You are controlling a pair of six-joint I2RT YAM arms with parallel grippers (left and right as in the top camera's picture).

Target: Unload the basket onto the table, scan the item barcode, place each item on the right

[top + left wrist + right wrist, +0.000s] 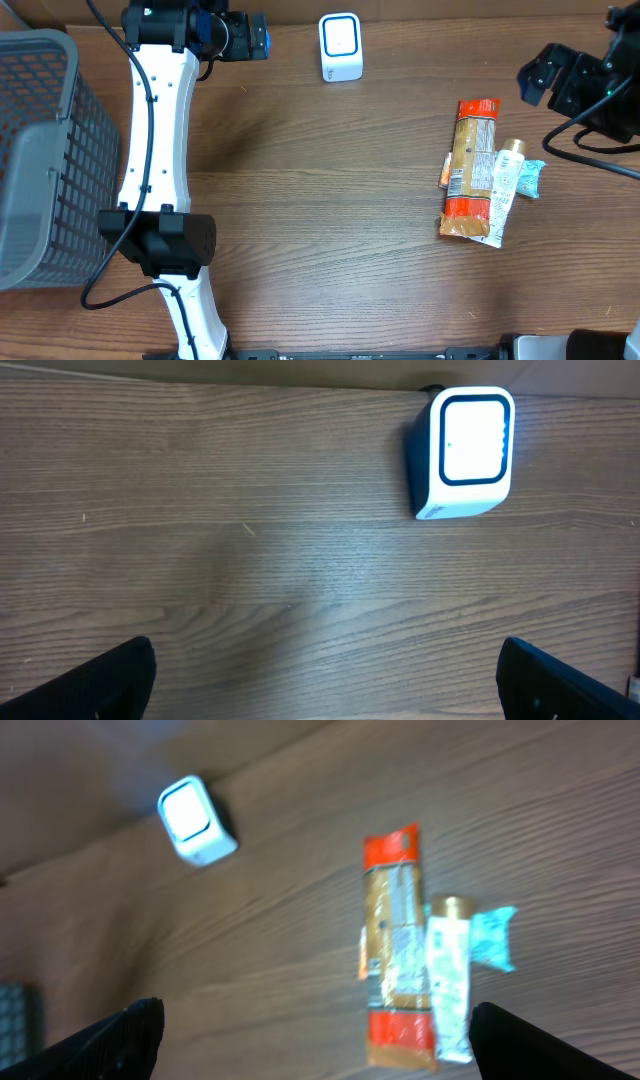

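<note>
The white barcode scanner (340, 47) with its lit window stands at the back of the table; it also shows in the left wrist view (465, 452) and the right wrist view (196, 821). On the right lie a long orange and red packet (469, 168) (396, 952), a white tube (503, 187) (448, 972) leaning on it, and a teal sachet (530, 178) (494, 938). My left gripper (262, 40) (325, 695) hangs open left of the scanner, empty. Up and to the right of the items, my right gripper (540, 78) (320, 1050) is open and holds nothing.
A grey mesh basket (40, 150) fills the left edge of the table. The left arm's white links (160, 150) stretch from the front edge to the back beside it. Black cables (600, 150) trail at the right edge.
</note>
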